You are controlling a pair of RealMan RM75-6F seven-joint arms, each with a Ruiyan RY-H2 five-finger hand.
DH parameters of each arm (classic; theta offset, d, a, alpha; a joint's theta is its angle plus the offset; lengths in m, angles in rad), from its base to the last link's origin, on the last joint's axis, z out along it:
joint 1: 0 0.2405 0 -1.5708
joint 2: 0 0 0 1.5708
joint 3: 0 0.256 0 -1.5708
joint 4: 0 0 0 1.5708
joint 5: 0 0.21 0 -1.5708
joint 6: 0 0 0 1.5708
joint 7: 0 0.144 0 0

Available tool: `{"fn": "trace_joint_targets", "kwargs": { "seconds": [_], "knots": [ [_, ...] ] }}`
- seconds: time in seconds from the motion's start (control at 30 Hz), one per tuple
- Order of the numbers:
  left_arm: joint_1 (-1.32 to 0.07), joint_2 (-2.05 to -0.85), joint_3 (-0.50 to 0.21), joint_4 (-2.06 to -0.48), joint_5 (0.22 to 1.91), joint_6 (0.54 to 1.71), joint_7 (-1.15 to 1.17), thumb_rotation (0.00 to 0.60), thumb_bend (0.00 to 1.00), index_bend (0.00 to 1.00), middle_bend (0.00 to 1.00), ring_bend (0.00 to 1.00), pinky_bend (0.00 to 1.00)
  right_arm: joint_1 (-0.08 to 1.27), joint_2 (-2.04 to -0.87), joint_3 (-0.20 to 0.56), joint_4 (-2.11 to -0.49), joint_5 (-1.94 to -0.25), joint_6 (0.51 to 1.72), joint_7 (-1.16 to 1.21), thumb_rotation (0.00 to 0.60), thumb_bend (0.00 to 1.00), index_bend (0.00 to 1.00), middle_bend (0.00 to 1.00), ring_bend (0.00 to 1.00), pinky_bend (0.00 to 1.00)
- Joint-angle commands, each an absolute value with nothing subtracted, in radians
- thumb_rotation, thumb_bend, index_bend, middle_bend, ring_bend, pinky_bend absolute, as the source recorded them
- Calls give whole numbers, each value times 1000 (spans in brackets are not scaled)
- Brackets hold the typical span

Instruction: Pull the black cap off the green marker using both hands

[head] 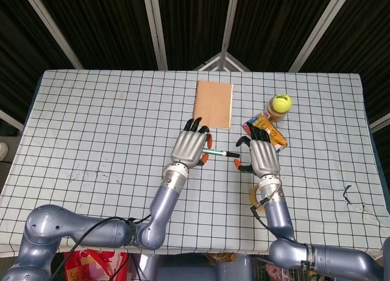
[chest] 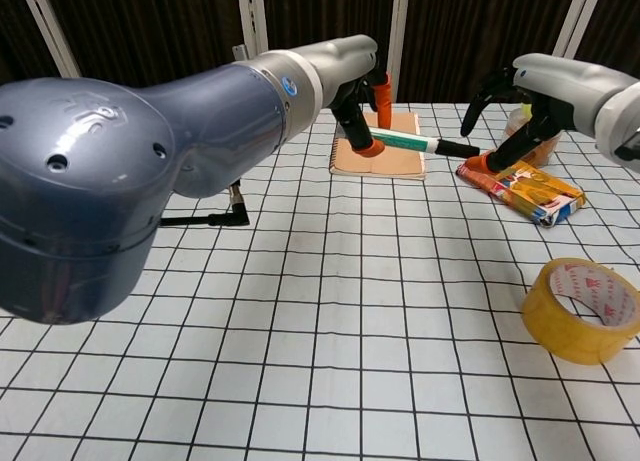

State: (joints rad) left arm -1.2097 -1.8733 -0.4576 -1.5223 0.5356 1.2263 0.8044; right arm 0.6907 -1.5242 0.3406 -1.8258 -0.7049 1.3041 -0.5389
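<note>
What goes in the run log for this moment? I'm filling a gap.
left robot hand: holds green marker | right robot hand: open, off black cap | cap: on marker | phase: pre-pull

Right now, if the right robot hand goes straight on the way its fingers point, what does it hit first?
Probably the snack box: the right robot hand has its fingertips right at the near edge. The ball on the jar lies beyond. Height above the box is unclear.
</note>
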Motion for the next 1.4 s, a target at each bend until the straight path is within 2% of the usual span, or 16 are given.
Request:
{"fn": "trace_joint_targets", "kwargs": {
  "seconds": [0.03,0.5,1.4],
  "knots": [
    [-1208,-1872,-457,-1523,537,1224,801,600,504,634,236,0,0,692,-1525,341,-1825,-704,1305,-540,600,308,434,35,51,36],
    [-1197,-1868,-451,-1519,569,1227,776,600,509,639,245,0,0,695,-1535,339,-1807,-707,1308,-535,600,315,521,35,51,36],
    [-1178,-1873,-446,-1505,608,1217,743,600,516,647,248,0,0,694,-1544,343,-1814,-728,1326,-527,600,346,601,49,72,36]
  ]
}}
